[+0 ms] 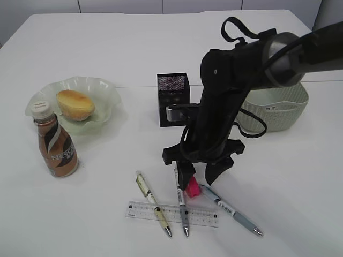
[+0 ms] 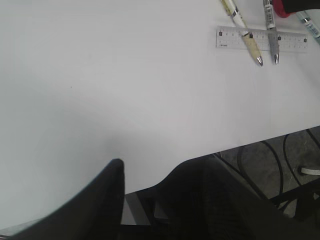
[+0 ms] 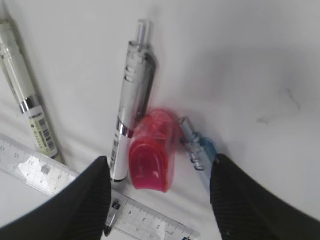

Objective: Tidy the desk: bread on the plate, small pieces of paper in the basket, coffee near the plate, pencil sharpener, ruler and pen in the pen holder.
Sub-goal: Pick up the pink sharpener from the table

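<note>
My right gripper [image 1: 197, 179] [image 3: 160, 172] hangs open just over the pink pencil sharpener [image 1: 192, 187] [image 3: 151, 150], one finger on each side and neither touching it. A silver pen [image 3: 132, 100] lies against the sharpener's left and a blue pen [image 3: 197, 147] against its right. A cream pen [image 1: 153, 202] crosses the clear ruler [image 1: 171, 213] [image 2: 230, 39]. The bread [image 1: 75, 104] rests on the green plate [image 1: 104, 88], with the coffee [image 1: 56, 147] upright beside it. The black pen holder [image 1: 172, 99] stands mid-desk. My left gripper [image 2: 157, 172] is open and empty over the desk's front edge. Small pieces of paper are out of view.
The basket [image 1: 278, 110] sits at the right, partly behind my right arm, which reaches across from that side. The white desk [image 1: 107, 43] runs bare at the back and front left. Floor and cables [image 2: 280, 170] show past the near edge.
</note>
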Available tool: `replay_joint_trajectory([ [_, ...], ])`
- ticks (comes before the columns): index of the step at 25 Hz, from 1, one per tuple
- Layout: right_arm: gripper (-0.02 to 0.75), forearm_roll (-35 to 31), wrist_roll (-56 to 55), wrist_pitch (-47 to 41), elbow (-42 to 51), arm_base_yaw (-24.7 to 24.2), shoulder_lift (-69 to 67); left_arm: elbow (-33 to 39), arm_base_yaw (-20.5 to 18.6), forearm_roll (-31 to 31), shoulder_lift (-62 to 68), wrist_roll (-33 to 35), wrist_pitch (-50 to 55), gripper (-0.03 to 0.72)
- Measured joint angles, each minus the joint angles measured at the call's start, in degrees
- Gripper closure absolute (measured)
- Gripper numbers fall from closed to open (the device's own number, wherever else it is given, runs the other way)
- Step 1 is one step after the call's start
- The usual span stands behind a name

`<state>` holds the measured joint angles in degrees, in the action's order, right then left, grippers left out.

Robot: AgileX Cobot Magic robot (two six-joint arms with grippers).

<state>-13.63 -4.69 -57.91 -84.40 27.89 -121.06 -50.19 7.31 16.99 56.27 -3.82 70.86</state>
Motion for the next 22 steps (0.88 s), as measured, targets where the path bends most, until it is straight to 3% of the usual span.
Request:
replay_joint_trajectory([
  [22, 0.251, 1.0, -0.1, 0.3, -0.1, 0.3, -1.4, 0.0, 0.0, 0.0, 0.0, 0.0, 0.0, 0.316],
])
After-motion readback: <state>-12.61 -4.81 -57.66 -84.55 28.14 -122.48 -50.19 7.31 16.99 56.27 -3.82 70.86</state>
